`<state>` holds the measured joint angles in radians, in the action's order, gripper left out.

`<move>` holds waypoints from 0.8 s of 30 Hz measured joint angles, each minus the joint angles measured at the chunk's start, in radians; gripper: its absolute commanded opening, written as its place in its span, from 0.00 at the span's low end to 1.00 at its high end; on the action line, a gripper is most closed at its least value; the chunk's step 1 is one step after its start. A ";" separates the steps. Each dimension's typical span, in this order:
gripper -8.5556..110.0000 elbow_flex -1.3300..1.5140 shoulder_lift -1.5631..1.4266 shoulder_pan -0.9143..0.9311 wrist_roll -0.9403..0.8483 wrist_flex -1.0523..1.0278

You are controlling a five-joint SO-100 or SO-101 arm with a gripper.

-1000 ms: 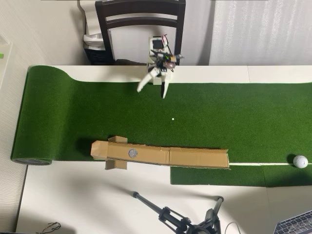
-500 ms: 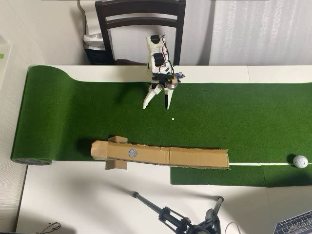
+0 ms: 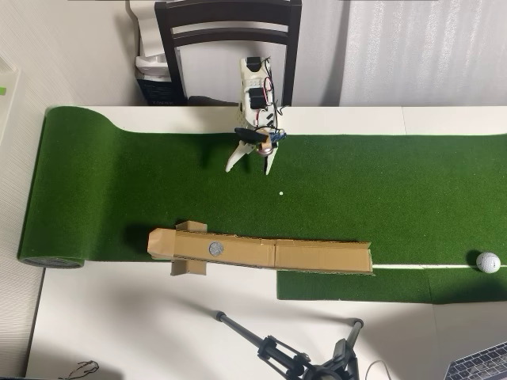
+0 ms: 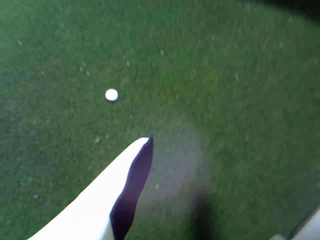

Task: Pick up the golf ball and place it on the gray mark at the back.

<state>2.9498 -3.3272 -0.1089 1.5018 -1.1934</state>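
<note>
In the overhead view the golf ball lies on the green turf at the far right edge, next to a white line. The gray mark is a round spot on the left part of a long cardboard strip. My gripper hangs over the turf near the arm's base, far left of the ball, open with nothing between its spread fingers. A tiny white dot lies just below and right of it. The wrist view shows one white finger over turf, with the white dot beyond its tip; ball and mark are out of that view.
The turf mat curls into a roll at the left end. A dark chair stands behind the arm's base. A black tripod lies on the white table in front, with a laptop corner at bottom right.
The arm has unfolded from its tucked pose. The gripper moved out over the turf toward the white dot, then drifted slightly left. The ball has not moved.
</note>
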 measured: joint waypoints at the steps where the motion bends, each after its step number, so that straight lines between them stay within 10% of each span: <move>1: 0.53 0.002 0.000 0.000 0.011 -0.014; 24: 0.41 0.091 0.000 -0.025 0.110 -0.100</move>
<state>3.0403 -3.3272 -0.1335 1.6122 -1.2931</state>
